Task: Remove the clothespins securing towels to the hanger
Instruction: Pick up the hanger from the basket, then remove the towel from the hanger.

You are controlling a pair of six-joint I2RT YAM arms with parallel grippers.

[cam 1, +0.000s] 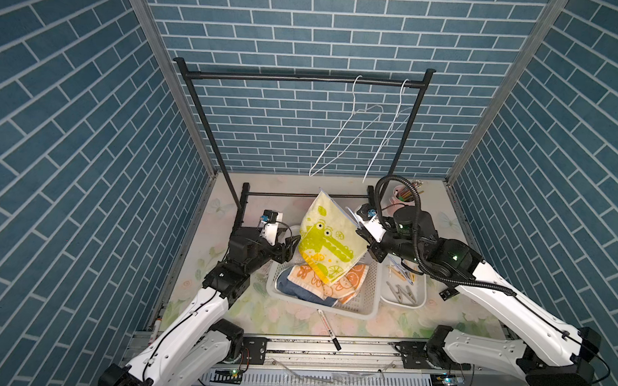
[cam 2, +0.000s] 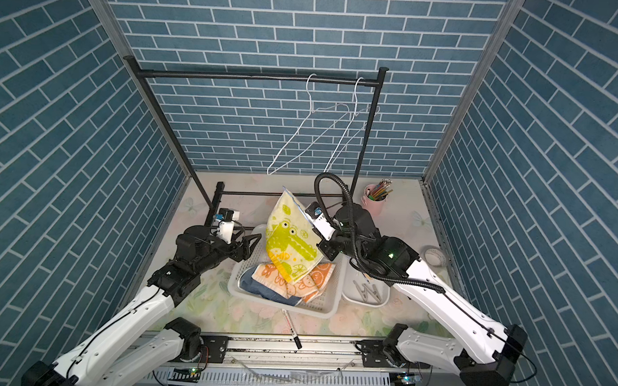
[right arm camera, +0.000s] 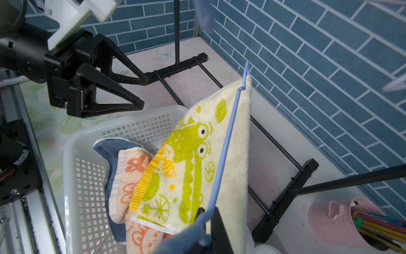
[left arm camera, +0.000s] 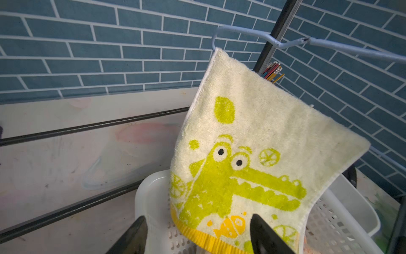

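Observation:
The pale yellow towel (cam 1: 325, 237) with a green crocodile hangs over a blue wire hanger (right arm camera: 228, 140), tilted above a white basket (cam 1: 360, 308). My right gripper (right arm camera: 207, 214) is shut on the hanger's wire at the right end of the towel's folded upper edge. My left gripper (left arm camera: 197, 217) stands open beside the towel's yellow-banded lower corner (left arm camera: 197, 237), and in the right wrist view its fingers (right arm camera: 142, 103) are a little apart from the cloth. The orange-cream towel (cam 1: 347, 283) and the blue towel (cam 1: 290, 288) lie crumpled in the basket. Several clothespins (cam 1: 401, 290), grey and wooden, lie in a white tray right of the basket.
The black rack's top rail (cam 1: 304, 79) carries two bare white wire hangers (cam 1: 352, 131), and its base bars (left arm camera: 87, 126) run along the table behind the basket. A pink cup of pencils (cam 1: 403, 197) stands at the back right. A marker pen (cam 1: 327, 329) lies near the front edge.

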